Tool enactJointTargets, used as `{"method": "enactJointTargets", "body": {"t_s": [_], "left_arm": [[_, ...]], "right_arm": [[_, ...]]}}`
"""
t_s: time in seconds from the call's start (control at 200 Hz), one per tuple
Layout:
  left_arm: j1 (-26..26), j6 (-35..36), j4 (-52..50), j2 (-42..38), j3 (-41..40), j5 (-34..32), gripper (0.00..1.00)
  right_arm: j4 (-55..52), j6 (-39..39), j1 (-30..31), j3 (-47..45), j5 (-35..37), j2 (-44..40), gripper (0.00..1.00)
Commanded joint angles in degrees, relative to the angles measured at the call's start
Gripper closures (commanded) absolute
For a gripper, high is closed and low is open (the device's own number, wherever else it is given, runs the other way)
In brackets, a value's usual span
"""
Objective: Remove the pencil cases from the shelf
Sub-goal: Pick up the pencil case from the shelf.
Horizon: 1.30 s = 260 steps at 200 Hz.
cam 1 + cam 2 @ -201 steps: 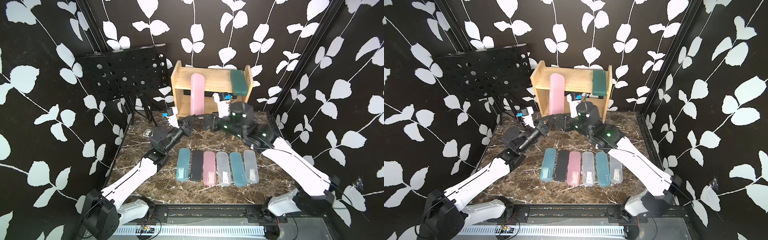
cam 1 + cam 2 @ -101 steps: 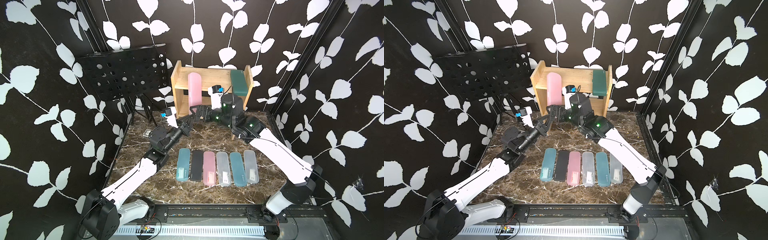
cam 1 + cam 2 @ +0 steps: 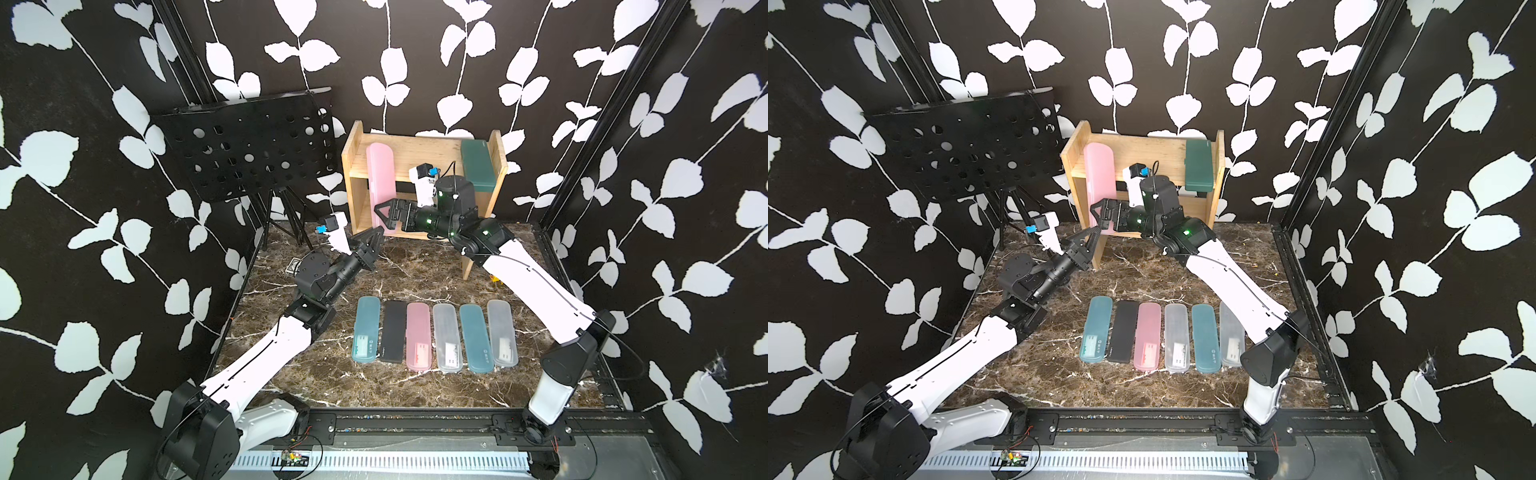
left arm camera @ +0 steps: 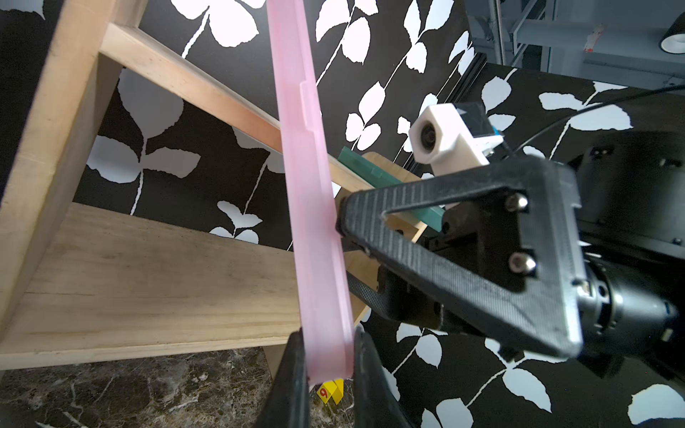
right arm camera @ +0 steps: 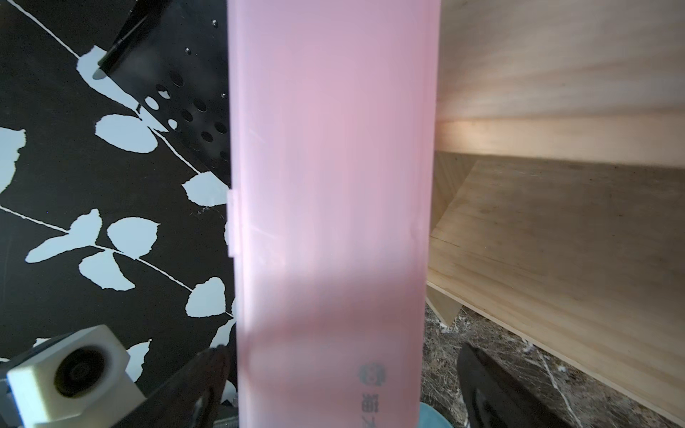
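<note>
Table: dark marble top [image 3: 415,274], filling the lower middle of both top views.
Music stand: black panel with round holes [image 3: 249,153], in the upper left of the frame, just beside the shelf.
Shelf: two-tier pale wood rack [image 3: 428,151] [image 3: 1142,153], at the upper centre, standing at the far edge of the table.
Row of cases: six [image 3: 447,336] lie flat side by side at the lower centre, off the shelf and well apart from it. From left to right they are teal, black, pink, clear, teal, clear.
Standing pink case: on end and tilted [image 3: 380,178] [image 3: 1100,178], in the left part of the shelf. Its rounded top rises past the upper board and its lower end is down by the front edge of the bottom board [image 4: 315,241] [image 5: 330,203].
Green case: dark green [image 3: 478,166] [image 3: 1199,164], on the upper tier against the right side panel.
Right claw: spread wide [image 3: 380,216], with one finger [image 5: 493,389] on each side of the standing pink case's broad face. I cannot tell whether they touch it.
Left claw: clamped [image 3: 374,237] [image 4: 328,333] on the thin lower end of the standing pink case.
</note>
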Motion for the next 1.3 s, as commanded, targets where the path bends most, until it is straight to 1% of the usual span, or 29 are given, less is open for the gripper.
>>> {"method": "enactJointTargets", "body": {"t_s": [0.0, 0.11, 0.22, 0.305, 0.395, 0.54, 0.555, 0.575, 0.58, 0.59, 0.61, 0.63, 0.655, 0.705, 0.72, 0.73, 0.795, 0.91, 0.945, 0.985, 1.0, 1.11, 1.2, 1.295], "left_arm": [[0.46, -0.27, 2.11, -0.57, -0.04, 0.50, 1.00], [0.66, -0.45, 1.93, -0.60, -0.15, 0.72, 1.00], [0.90, -0.53, 1.85, -0.77, -0.46, 0.72, 1.00], [1.08, -0.58, 1.03, -0.95, -0.37, 0.94, 1.00], [1.17, -0.08, 0.03, -1.41, -0.57, 0.77, 1.00], [1.17, 3.45, -4.15, -3.53, -1.12, -1.89, 1.00], [1.15, 4.03, -4.93, -3.85, -1.13, -2.13, 0.94], [1.16, 5.04, -6.01, -4.23, -0.99, -2.42, 0.81], [1.16, 5.28, -6.21, -4.35, -0.99, -2.48, 0.76], [1.17, 5.73, -6.91, -4.58, -0.85, -2.56, 0.70], [1.19, 6.77, -8.38, -5.02, -0.63, -2.87, 0.50], [1.18, 7.79, -10.10, -5.55, -0.36, -3.34, 0.37], [1.16, 8.97, -12.47, -6.20, -0.06, -4.28, 0.26], [1.23, 11.17, -16.46, -8.18, 0.15, -6.41, 0.11], [1.14, 11.91, -17.34, -8.89, 0.01, -7.02, 0.04], [1.16, 12.31, -18.15, -9.43, -0.08, -7.34, 0.02], [1.17, 15.01, -23.25, -13.46, -0.70, -12.23, 0.01], [1.17, 19.63, -34.81, -21.42, -0.57, -25.85, 0.01], [1.17, 20.91, -37.76, -23.52, -0.42, -30.99, 0.01], [1.16, 22.52, -40.34, -25.62, -0.30, -35.25, 0.01], [1.21, 23.08, -41.28, -26.32, -0.23, -36.60, 0.01], [1.21, 26.19, -46.48, -29.56, 0.74, -41.78, 0.01], [1.25, 27.08, -49.99, -29.56, 1.89, -43.42, 0.01], [1.26, 27.23, -51.82, -28.61, 2.01, -43.77, 0.01]], "right_arm": [[2.18, 0.48, 0.22, 4.50, -3.00, 1.71, 0.01], [2.21, 0.88, 0.31, 5.77, -3.91, 3.01, 0.01], [0.80, 0.69, 0.38, 7.20, -2.69, 3.84, 0.01], [-0.66, 0.02, 0.36, 7.95, -0.97, 4.03, 0.09], [-2.16, -1.19, 0.56, 8.58, 0.52, 3.58, 0.23], [-5.23, -4.87, 2.04, 9.21, 4.71, 2.23, 0.32], [-5.59, -5.13, 2.23, 9.40, 5.01, 2.22, 0.33], [-6.03, -5.43, 2.31, 9.57, 5.36, 2.06, 0.34], [-6.14, -5.55, 2.36, 9.57, 5.43, 2.03, 0.35], [-6.36, -5.75, 2.57, 9.67, 5.72, 1.94, 0.35], [-6.82, -6.16, 2.79, 9.79, 6.08, 1.82, 0.35], [-7.32, -6.53, 3.00, 9.93, 6.47, 1.64, 0.35], [-7.90, -7.08, 3.33, 9.95, 7.14, 1.30, 0.36], [-8.61, -7.91, 4.00, 9.47, 8.48, 0.44, 0.36], [-8.79, -8.10, 4.21, 9.22, 8.82, 0.05, 0.36], [-8.91, -8.24, 4.30, 8.99, 8.94, -0.11, 0.36], [-9.00, -8.15, 4.91, 6.40, 9.16, -1.99, 0.36], [-7.93, -7.55, 6.49, -2.44, 10.99, -7.36, 0.35], [-7.50, -7.23, 7.15, -5.54, 11.83, -9.23, 0.35], [-6.83, -6.68, 8.01, -9.31, 12.43, -10.37, 0.35], [-6.65, -6.39, 8.37, -10.66, 12.72, -12.48, 0.35], [-6.39, -4.39, 10.80, -21.29, 16.24, -18.15, 0.34], [-7.13, -1.76, 12.12, -29.38, 18.23, -21.88, 0.34], [-7.75, 1.61, 13.34, -36.71, 19.76, -24.85, 0.34]]}}
